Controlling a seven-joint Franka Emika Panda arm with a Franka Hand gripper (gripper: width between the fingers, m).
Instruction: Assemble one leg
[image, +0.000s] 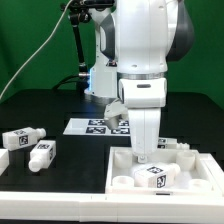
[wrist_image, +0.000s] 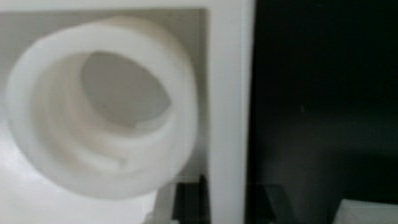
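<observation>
Two white legs with tags lie on the black table at the exterior view's left, one behind the other. My gripper reaches straight down onto the back wall of the large white tray piece and holds no leg. In the wrist view the tray wall runs between my dark fingers, which press against both its sides. A round empty socket lies just beside the wall. Another tagged white leg sits inside the tray below the gripper.
The marker board lies behind the tray, partly hidden by the arm. More white parts lie behind the tray at the exterior view's right. A white ledge runs along the front left.
</observation>
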